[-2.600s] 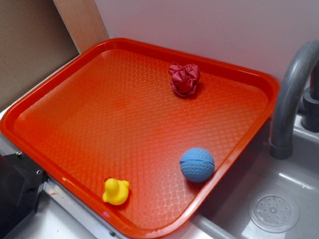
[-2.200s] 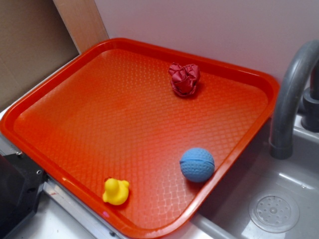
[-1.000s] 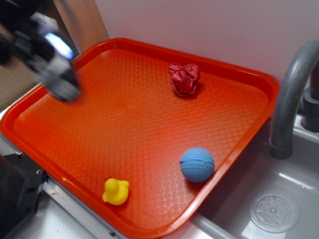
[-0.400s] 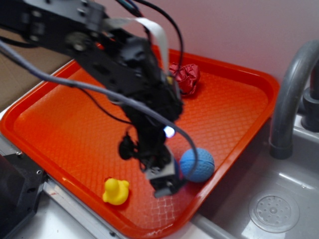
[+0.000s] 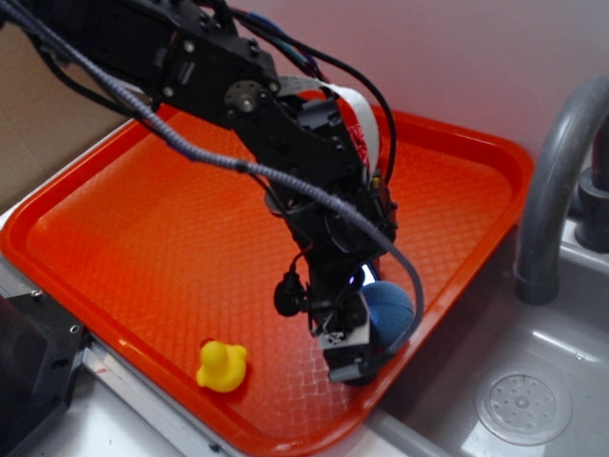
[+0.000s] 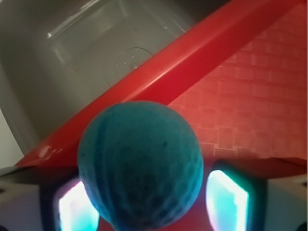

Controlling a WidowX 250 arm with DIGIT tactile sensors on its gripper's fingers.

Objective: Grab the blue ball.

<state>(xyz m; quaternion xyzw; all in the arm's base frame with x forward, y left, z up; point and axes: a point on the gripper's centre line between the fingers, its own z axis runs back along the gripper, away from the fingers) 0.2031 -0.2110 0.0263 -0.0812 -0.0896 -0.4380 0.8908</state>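
Observation:
The blue ball (image 5: 392, 307) lies on the orange tray (image 5: 143, 238) near its front right rim, partly hidden by my arm in the exterior view. My gripper (image 5: 374, 335) is low over the tray with the ball between its fingers. In the wrist view the dimpled ball (image 6: 139, 163) fills the middle, and the glowing pads (image 6: 226, 199) stand on either side of it. A gap shows between the ball and the right pad, so the gripper (image 6: 151, 209) is open around the ball.
A yellow duck (image 5: 221, 367) sits near the tray's front edge, left of the gripper. The tray rim (image 6: 159, 82) is just beyond the ball, with the grey sink (image 5: 523, 400) and a curved faucet (image 5: 552, 171) to the right. My arm covers the tray's back middle.
The arm came in from the upper left, crossed the tray and dropped beside the ball. Its fingers now straddle the ball, which has not visibly moved.

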